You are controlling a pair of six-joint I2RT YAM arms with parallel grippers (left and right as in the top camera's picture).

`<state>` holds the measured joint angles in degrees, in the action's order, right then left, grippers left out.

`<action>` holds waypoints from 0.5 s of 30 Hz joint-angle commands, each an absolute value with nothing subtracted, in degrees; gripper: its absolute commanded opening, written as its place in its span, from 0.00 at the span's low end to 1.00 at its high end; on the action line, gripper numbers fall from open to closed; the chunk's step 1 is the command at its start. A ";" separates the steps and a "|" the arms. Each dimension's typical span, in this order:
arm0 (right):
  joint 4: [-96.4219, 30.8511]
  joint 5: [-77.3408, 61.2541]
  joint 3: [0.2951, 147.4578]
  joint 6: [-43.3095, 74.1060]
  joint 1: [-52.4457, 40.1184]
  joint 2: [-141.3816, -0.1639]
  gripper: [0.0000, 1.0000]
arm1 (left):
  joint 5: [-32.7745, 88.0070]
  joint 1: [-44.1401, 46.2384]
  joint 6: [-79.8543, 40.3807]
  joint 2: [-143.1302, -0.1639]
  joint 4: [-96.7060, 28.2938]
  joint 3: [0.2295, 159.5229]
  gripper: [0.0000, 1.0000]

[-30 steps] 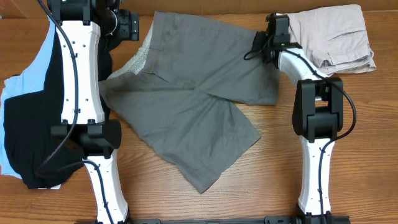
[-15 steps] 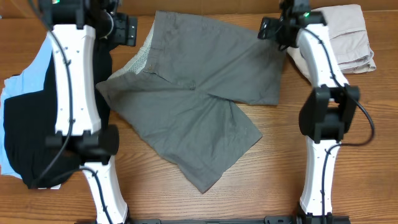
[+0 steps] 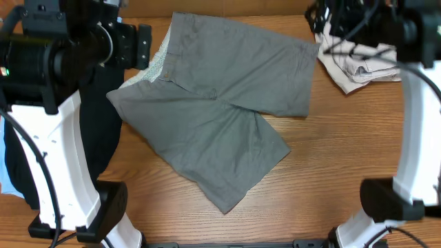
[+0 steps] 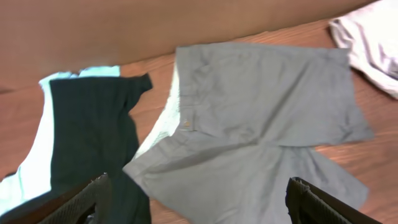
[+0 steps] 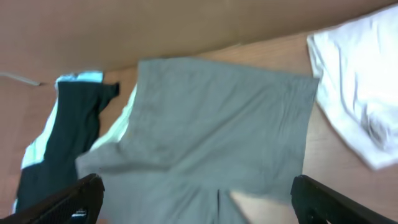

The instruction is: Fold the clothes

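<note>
Grey shorts (image 3: 220,110) lie free, fold unfinished, now you've lifted left pincer (image 4: 199,196) and right pincer (image 5: 199,193) (both spread, empty).

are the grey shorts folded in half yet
No, the grey shorts lie spread out flat, with both legs showing apart.

Both YAM arms pair glossy white shells with black joints. The left arm (image 3: 65,158) carries a fat black cylindrical motor housing (image 3: 48,52) with a small green light (image 3: 5,71) at its edge. Thin black cables (image 3: 34,158) loop along its white link, which is dotted with small dark screws (image 3: 45,153). The right arm (image 3: 415,117) shows a plain white link, a rounded black joint (image 3: 389,200) and a tangle of black wiring (image 3: 342,31). The jaws of the left gripper (image 4: 199,183) and right gripper (image 5: 198,186) are black and blurred.
</note>
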<state>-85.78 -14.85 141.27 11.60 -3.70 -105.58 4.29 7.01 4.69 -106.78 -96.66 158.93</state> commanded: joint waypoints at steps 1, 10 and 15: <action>-89.86 -14.61 141.25 11.49 -4.99 -102.48 1.00 | 3.92 9.34 5.08 -103.90 -96.79 158.47 0.92; -97.06 -13.45 135.24 12.23 -10.59 -93.36 1.00 | 1.37 10.55 1.52 -96.47 -96.79 144.79 0.95; -97.06 -11.09 121.47 13.93 -13.98 -89.32 1.00 | -3.57 10.52 -0.60 -94.26 -96.79 133.27 0.98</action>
<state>-97.06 -13.08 127.96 12.43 -12.88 -90.91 0.16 10.41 1.61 -94.78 -96.75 138.26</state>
